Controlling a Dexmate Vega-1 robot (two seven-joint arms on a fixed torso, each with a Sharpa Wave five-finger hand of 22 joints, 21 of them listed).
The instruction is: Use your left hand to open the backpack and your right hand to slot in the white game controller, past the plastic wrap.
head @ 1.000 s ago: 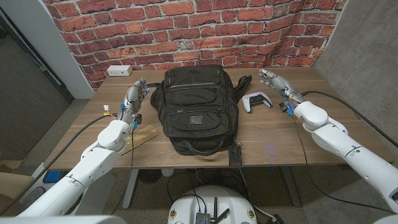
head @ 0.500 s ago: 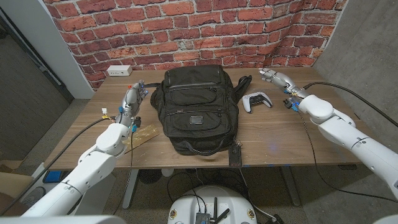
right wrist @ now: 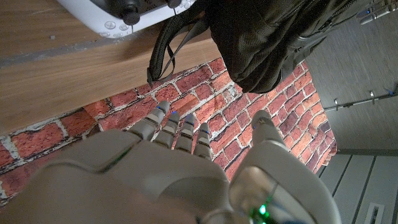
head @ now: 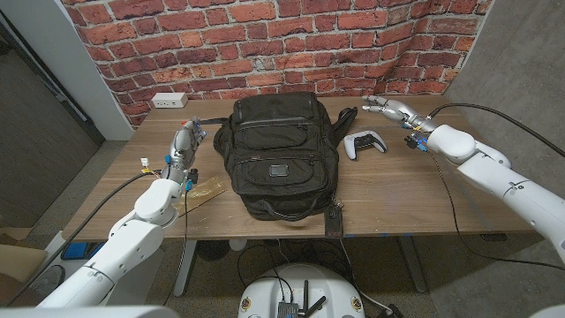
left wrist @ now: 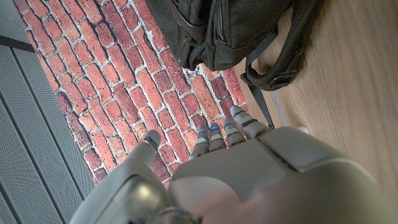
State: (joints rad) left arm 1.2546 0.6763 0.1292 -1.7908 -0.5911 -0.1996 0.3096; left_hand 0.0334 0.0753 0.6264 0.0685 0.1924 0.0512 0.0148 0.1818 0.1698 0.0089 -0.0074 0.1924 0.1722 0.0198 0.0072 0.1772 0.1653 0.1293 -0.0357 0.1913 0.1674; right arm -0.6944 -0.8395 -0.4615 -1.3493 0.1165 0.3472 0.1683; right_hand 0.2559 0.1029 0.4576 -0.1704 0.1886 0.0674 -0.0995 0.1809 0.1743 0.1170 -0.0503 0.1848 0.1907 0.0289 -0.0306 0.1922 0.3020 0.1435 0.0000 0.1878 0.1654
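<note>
Backpack (head: 281,155) first — it lies flat on the wooden table (head: 397,190) in the middle, black, closed as far as the head view shows, its long axis running from the brick wall (head: 265,44) toward the robot, top handle at the near edge and shoulder straps trailing off the far right corner. The white game controller (head: 365,142) sits on the table just beside the backpack's right side, apart from it, with its grips pointing toward the near edge.

The relation that matters is the split of sides. The left hand (head: 187,140) stands beside the backpack's left flank, near but not touching, fingers reaching toward the wall; it holds nothing and its fingers look loosely extended and slightly apart in the left wrist view (left wrist: 236,162). The right hand (head: 393,110) hovers farther back toward the wall than the controller and a little to the outside of it, fingers spread toward the backpack, holding nothing; the right wrist view (right wrist: 180,168) shows the controller (right wrist: 134,11) and a strap ahead of the fingertips.

So each hand is already on its own job's side. By my judgement the controller is the right hand's to take — it must come back toward the robot and down onto it — while the left hand needs only a short sideways reach to the backpack's zipper. The plastic wrap is visible; it lies on the table left of the backpack.
</note>
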